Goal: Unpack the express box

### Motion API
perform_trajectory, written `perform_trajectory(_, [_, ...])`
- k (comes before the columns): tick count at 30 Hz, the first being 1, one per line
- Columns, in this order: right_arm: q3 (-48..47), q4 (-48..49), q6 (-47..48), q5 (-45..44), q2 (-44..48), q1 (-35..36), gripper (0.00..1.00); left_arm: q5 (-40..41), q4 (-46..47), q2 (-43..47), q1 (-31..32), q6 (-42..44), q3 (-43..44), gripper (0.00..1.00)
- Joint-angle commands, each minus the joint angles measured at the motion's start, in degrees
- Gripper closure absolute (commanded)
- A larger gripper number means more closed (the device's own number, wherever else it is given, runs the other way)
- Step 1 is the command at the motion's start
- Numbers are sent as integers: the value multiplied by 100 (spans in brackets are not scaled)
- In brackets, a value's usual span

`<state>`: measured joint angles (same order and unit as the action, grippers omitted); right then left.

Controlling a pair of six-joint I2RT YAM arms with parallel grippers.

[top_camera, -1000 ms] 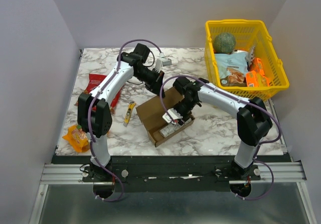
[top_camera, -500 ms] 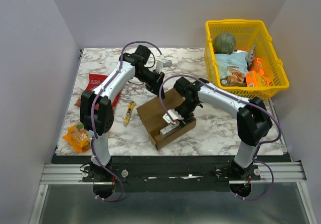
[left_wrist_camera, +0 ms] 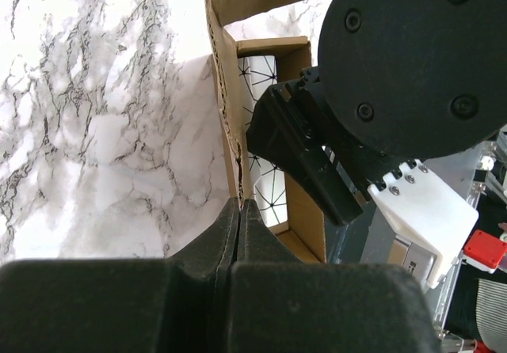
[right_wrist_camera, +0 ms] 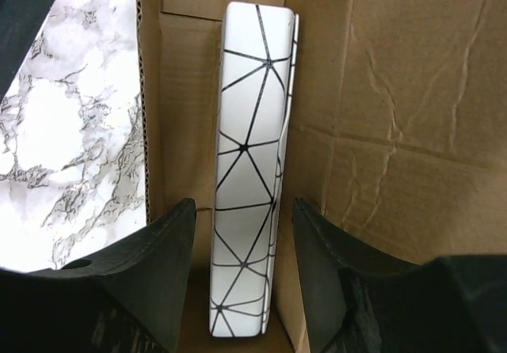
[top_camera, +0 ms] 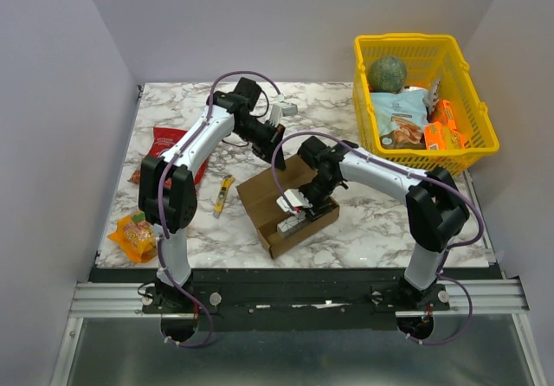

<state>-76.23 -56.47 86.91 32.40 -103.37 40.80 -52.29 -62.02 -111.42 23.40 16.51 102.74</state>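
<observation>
The express box [top_camera: 270, 194] is a brown cardboard carton lying open in the middle of the marble table. My left gripper [left_wrist_camera: 240, 204] is shut on the thin edge of its cardboard flap [left_wrist_camera: 227, 92]; in the top view it [top_camera: 277, 137] reaches in from the far side. My right gripper [right_wrist_camera: 243, 210] points down into the box, open, one finger on each side of a long white packet with black geometric lines [right_wrist_camera: 249, 131], not touching it. In the top view the right gripper [top_camera: 300, 202] is over the box's right half, with the white packet [top_camera: 289, 224] showing below it.
A yellow plastic basket [top_camera: 441, 154] with snacks and a green ball stands at the back right. A red snack bag [top_camera: 160, 144] and an orange one [top_camera: 130, 234] lie on the left. A yellow knife [top_camera: 223, 196] lies left of the box.
My right gripper has barely moved inside the box and its jaws have spread wider. The left gripper stays pinched on the flap.
</observation>
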Motion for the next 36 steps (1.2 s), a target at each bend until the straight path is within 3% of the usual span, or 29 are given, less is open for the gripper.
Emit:
perform_trajectory(1, [257,83,36,-234,-69,86,41,-229,41,-82,51,-25,159,100])
perform_trajectory(7, [530,145,-157,-278,-174,157,44,-185,67,-38,51,-69,159,100])
perform_trajectory(11, [451,503,-796,-366,-166,174,70,-115,76,-3,51,-87,203,100])
perform_trajectory(12, [390,583,-912,-418,-79,166,73,-97,93,32,51,-96,229,100])
perform_trajectory(20, [-988,567,-1738,-200,388,86,81,201,260,217,51,-271,369,100])
perform_trajectory(28, [-1378,540,-2626,-93,1011,43,83,1781,524,252,-37,-535,563,100])
perform_trajectory(31, [-1027,654,-3520,-225,1328,-168,85,2318,726,313,-212,-753,642,100])
perform_trajectory(32, [-869,1107,-4663,-426,1415,-377,87,2659,787,331,-352,-833,651,100])
perform_trajectory(36, [-359,1734,-7201,-610,1627,-1196,99,3189,972,314,-669,-1167,721,100])
